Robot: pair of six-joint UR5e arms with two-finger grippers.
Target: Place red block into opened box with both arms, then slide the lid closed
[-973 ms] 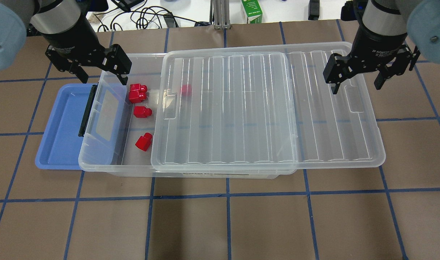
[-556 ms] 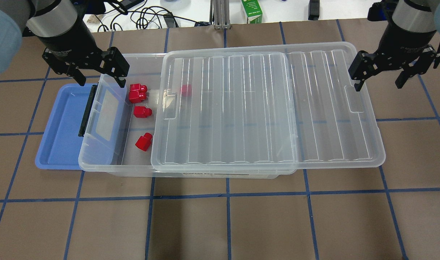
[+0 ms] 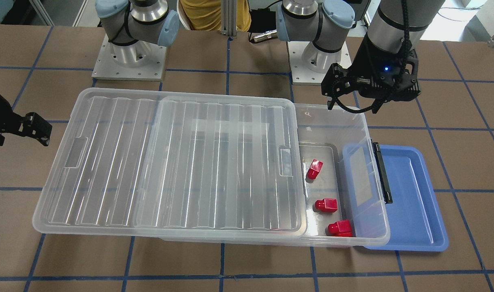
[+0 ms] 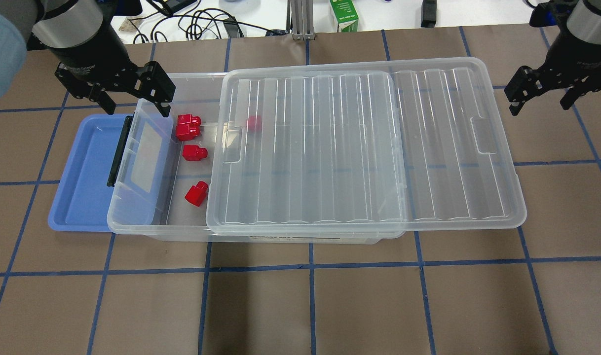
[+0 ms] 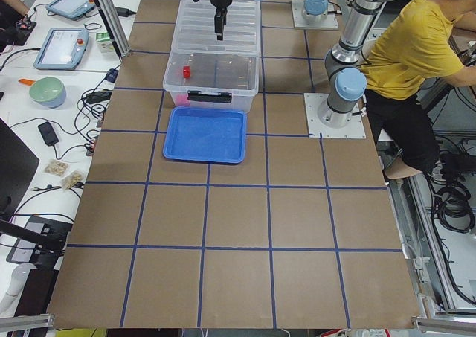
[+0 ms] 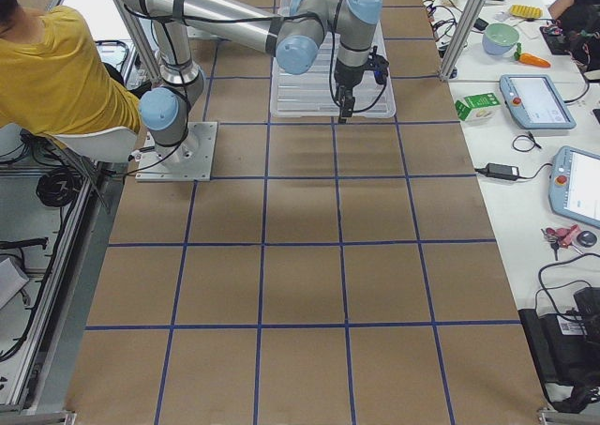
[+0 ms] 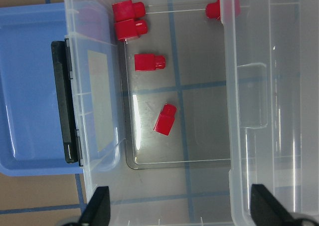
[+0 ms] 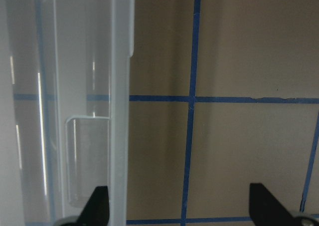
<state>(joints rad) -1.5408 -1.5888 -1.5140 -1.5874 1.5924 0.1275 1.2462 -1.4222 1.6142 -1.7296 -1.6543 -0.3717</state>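
Observation:
Several red blocks lie in the uncovered left end of the clear box (image 4: 192, 75); the loose one nearest me is the red block (image 4: 197, 193) (image 7: 165, 119) (image 3: 314, 169), and another shows faintly under the lid. The ribbed clear lid (image 4: 359, 148) covers most of the box and overhangs its right end. My left gripper (image 4: 136, 105) (image 7: 179, 208) hangs open and empty above the box's far left corner. Also open and empty, my right gripper (image 4: 540, 102) (image 8: 182, 208) is over the table just right of the lid's far right corner.
A flat blue tray (image 4: 81, 177) lies under the box's left end, beside the black clasp (image 4: 119, 153). A green carton (image 4: 343, 15) and cables sit past the far table edge. A person in a yellow shirt (image 5: 409, 47) sits behind the robot bases.
My right gripper has moved right, from above the lid's right end to beyond its edge. My left gripper has drifted slightly left and back. Blocks, box and lid have not moved.

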